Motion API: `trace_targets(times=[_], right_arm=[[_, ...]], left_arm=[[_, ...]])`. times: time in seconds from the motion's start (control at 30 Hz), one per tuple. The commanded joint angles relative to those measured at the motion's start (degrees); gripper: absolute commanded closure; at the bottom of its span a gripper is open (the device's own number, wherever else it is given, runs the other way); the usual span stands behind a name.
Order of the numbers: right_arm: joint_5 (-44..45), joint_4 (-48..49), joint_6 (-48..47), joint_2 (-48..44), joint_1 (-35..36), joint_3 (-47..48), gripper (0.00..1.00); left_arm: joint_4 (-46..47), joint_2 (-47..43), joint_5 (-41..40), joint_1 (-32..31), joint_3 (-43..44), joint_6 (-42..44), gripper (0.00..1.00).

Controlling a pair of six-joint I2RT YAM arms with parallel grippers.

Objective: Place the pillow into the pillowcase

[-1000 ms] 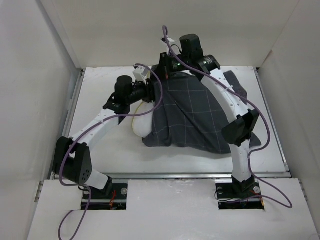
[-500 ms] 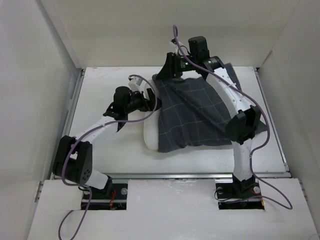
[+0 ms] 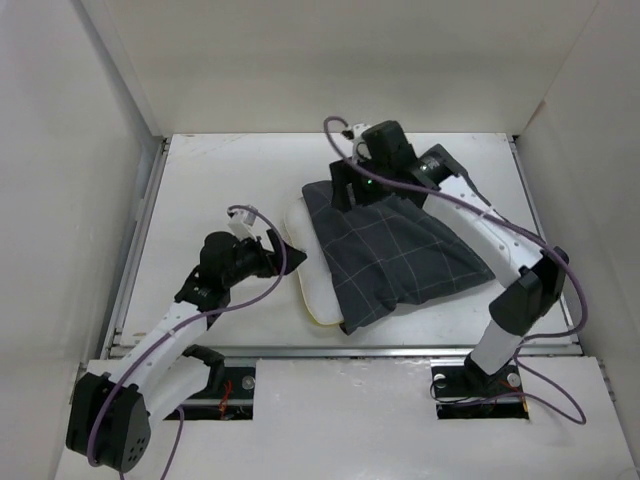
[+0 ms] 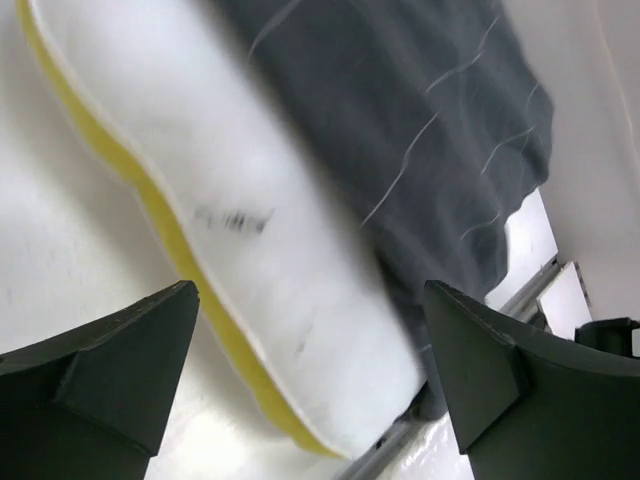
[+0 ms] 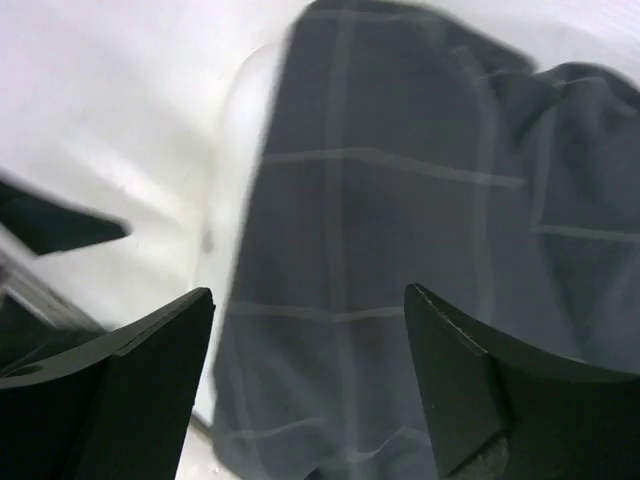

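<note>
Left gripper (image 4: 310, 290): jaws wide apart, empty, just beside the bare left edge of the pillow (image 4: 250, 230). Right gripper (image 5: 308, 292): jaws spread, empty, over the far-left corner of the pillowcase (image 5: 380, 250). Pillow lies mid-table, case covering most of it; left strip and near corner show. Judged mostly in; left to do: draw the mouth over that strip. Room: bare table (image 3: 200, 190) left and far; near corner close to the front rail (image 3: 400, 350)
</note>
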Motion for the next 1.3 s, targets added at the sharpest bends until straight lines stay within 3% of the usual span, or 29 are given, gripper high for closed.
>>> trace_targets(times=[0.0, 0.07, 0.13, 0.23, 0.4, 0.43, 0.47, 0.53, 0.6, 0.67, 0.7, 0.9, 1.07, 1.27], right_arm=[[13.70, 0.60, -1.49, -4.97, 9.36, -5.89, 0.20], [15.20, 0.59, -1.49, -5.67, 11.75, -8.10, 0.24], [15.74, 0.59, -0.97, -5.67, 14.65, -10.47, 0.27], [16.26, 0.59, -0.35, -3.04, 17.29, -12.32, 0.27], [21.35, -0.02, 3.96, 0.39, 17.91, -14.09, 0.39], [22.23, -0.72, 3.96, 1.09, 17.91, -14.09, 0.45], [22.76, -0.72, 3.96, 1.10, 17.91, -14.09, 0.49], [22.77, -0.72, 3.96, 1.62, 17.91, -12.95, 0.56], [19.70, -0.72, 3.35, 1.62, 17.91, -11.20, 0.71], [14.98, -0.11, 0.89, 1.62, 17.91, -9.88, 1.00], [12.77, -0.11, -0.07, 1.62, 17.91, -7.95, 1.00], [-4.72, -0.63, -7.99, 0.92, 17.91, 5.40, 1.00], [-28.27, -1.34, -8.61, 2.94, 17.91, 18.84, 1.00], [-33.92, 0.67, -4.75, 2.60, 17.91, 16.69, 1.00]], left_arm=[[-0.02, -2.61, 1.51, 0.14, -6.24, -4.51, 0.08], [1.21, -4.62, 2.14, 0.14, -8.97, -5.92, 0.24], [4.46, -5.16, 3.36, 0.14, -12.57, -8.21, 0.32], [10.79, -5.78, 6.88, -1.17, -14.96, -10.23, 0.35], [17.47, -0.34, 6.88, -5.22, -15.49, -11.38, 0.39], [20.61, 0.98, 6.88, -6.87, -16.01, -12.08, 0.42], [22.47, 2.47, 6.88, -7.67, -16.01, -12.08, 0.54], [26.95, 7.98, 7.66, -10.30, -16.01, -13.48, 0.66], [31.79, 12.04, 7.67, -12.07, -14.09, -13.49, 0.81], [33.82, 17.74, 8.29, -14.08, -10.94, -13.49, 0.95], [34.44, 19.17, 9.24, -14.10, -9.78, -12.79, 1.00], [31.89, 22.78, 11.63, -14.71, 3.91, -6.73, 1.00], [31.98, 27.26, 10.57, -15.24, 12.54, -4.96, 1.00], [31.98, 34.03, 4.97, -14.63, 18.43, -5.23, 1.00]])
